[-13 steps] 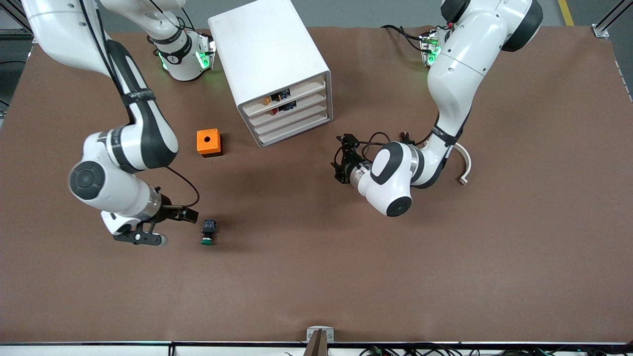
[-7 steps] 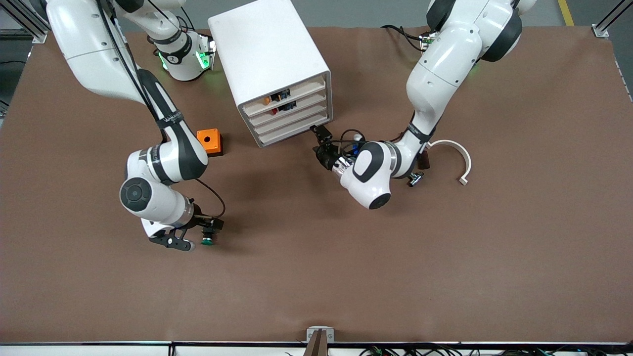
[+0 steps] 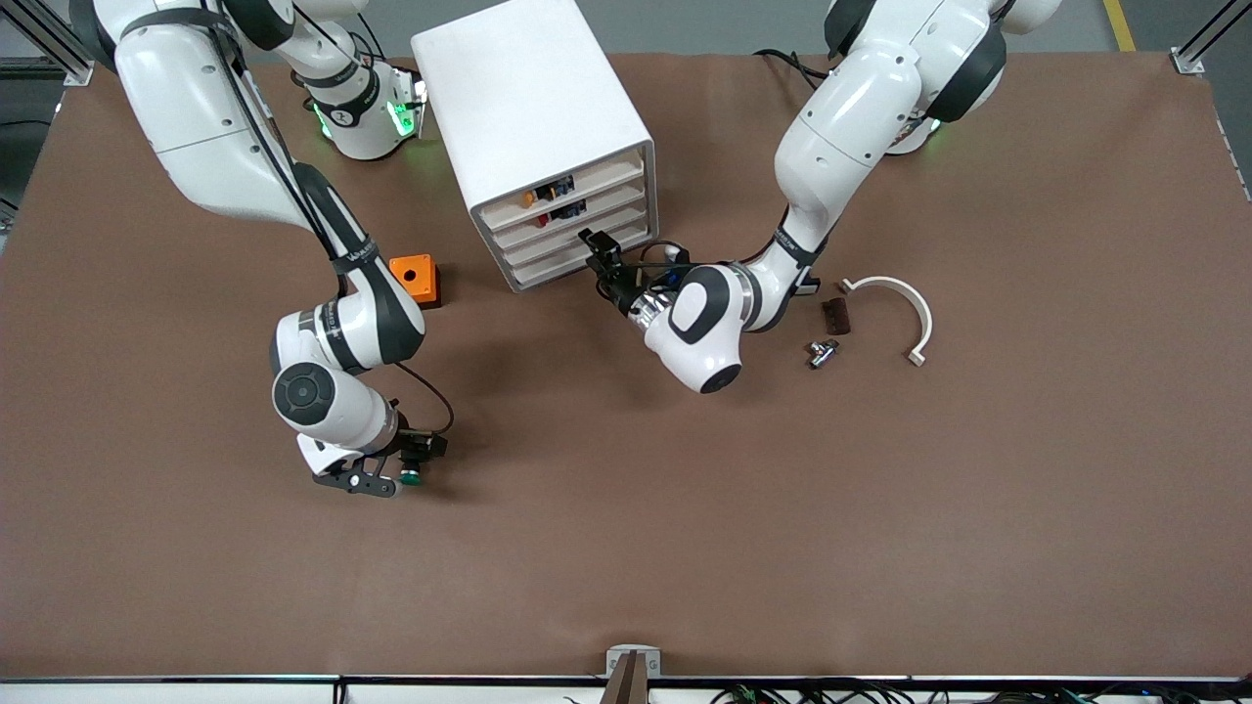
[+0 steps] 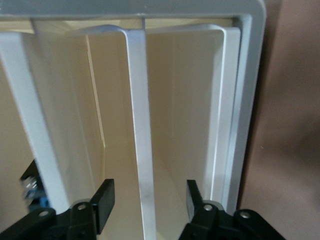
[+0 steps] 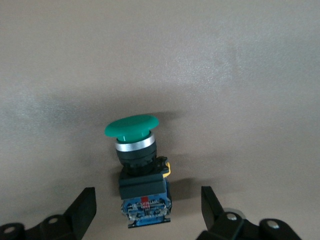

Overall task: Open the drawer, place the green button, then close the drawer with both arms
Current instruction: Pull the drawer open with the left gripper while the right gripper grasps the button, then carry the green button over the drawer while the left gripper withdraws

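The white cabinet (image 3: 528, 108) stands at the table's back with all its drawers shut. My left gripper (image 3: 599, 250) is at the front of the third drawer (image 3: 558, 246). In the left wrist view my left gripper (image 4: 148, 202) is open, and a thin white drawer lip (image 4: 142, 150) stands between its fingers with gaps on both sides. The green-capped button (image 3: 412, 467) lies on its side on the table, nearer to the front camera than the cabinet. My right gripper (image 5: 148, 210) is open and straddles the button's black and blue body (image 5: 145, 200) without touching it.
An orange square box (image 3: 412, 280) sits beside the cabinet toward the right arm's end. Toward the left arm's end lie a white curved piece (image 3: 905, 303), a small dark block (image 3: 834, 315) and a small metal part (image 3: 821, 352). The top two drawers show coloured parts (image 3: 550, 198).
My right gripper came down to the button and now has a finger on each side of it. My left gripper swung to the cabinet's front, and its fingers came closer together around the drawer lip.
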`<act>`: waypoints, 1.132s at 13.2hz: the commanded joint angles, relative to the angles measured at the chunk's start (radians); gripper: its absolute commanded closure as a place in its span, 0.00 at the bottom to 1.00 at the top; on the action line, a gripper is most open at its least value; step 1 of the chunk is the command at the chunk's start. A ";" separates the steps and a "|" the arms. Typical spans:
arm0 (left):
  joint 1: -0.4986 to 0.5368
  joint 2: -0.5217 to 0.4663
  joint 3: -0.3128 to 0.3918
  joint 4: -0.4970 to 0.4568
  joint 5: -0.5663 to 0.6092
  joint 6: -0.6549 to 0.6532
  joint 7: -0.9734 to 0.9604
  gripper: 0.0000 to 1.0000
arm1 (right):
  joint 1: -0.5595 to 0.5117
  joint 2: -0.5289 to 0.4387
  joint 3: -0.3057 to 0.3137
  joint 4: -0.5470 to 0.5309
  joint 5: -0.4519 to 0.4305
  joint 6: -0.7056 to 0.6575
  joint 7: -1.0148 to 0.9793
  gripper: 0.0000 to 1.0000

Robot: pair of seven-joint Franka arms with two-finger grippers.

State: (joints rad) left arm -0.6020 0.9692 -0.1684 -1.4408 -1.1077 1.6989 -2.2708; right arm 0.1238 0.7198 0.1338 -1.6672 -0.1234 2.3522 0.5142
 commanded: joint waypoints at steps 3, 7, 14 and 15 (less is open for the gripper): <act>-0.032 0.037 0.004 0.017 -0.027 -0.005 -0.018 0.76 | 0.007 0.010 0.006 0.021 -0.027 -0.005 0.056 0.41; -0.003 0.025 0.013 0.025 -0.018 -0.012 -0.019 1.00 | 0.004 0.007 0.006 0.030 -0.028 -0.002 0.052 0.74; 0.165 0.036 0.023 0.123 -0.018 -0.002 0.150 0.98 | 0.008 -0.081 0.010 0.066 0.068 -0.151 0.111 0.98; 0.168 0.036 0.024 0.120 -0.017 -0.002 0.169 0.91 | 0.020 -0.107 0.010 0.061 0.100 -0.180 0.137 0.98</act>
State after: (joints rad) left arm -0.4380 0.9937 -0.1353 -1.3601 -1.1089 1.6712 -2.1644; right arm 0.1318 0.6819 0.1381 -1.5836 -0.0746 2.2306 0.6012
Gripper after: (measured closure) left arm 0.899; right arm 0.586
